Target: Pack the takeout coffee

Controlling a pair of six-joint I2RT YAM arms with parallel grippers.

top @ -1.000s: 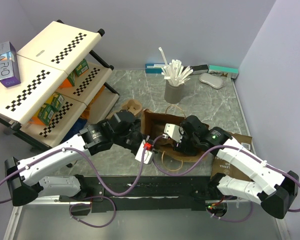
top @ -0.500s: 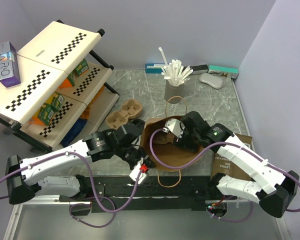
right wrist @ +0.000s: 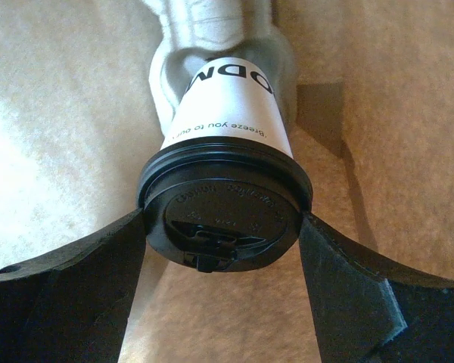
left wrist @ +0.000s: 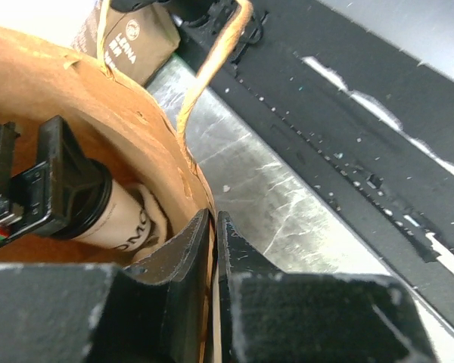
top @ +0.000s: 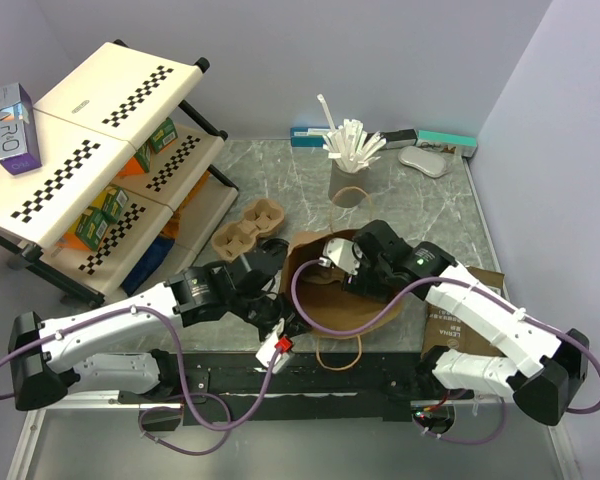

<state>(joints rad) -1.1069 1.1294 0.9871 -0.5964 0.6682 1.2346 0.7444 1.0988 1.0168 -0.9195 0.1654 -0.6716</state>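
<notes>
The takeout coffee is a white paper cup (right wrist: 227, 106) with a black lid (right wrist: 223, 219). It lies inside a brown paper bag (top: 375, 312). My right gripper (right wrist: 223, 227) is shut on the lid, one finger pressing each side of its rim. In the left wrist view the cup (left wrist: 125, 219) and its lid (left wrist: 79, 185) show through the bag's mouth. My left gripper (left wrist: 214, 227) is shut on the near rim of the bag (left wrist: 136, 113), which runs between its jaws. From above, my right arm hides the cup, and my left gripper (top: 286, 318) sits at the bag's left edge.
A brown pulp cup carrier (top: 245, 225) lies left of the bag. A dark grey cup of white sticks (top: 348, 165) stands behind it. A checkered shelf rack (top: 110, 130) fills the left. Flat paper bags (top: 460, 300) lie under my right arm. The bag's rope handle (top: 338, 355) hangs toward the near edge.
My left gripper has closed on the bag's rim and drawn it toward the near edge, which widened the mouth. My right gripper has kept hold of the cup inside the bag.
</notes>
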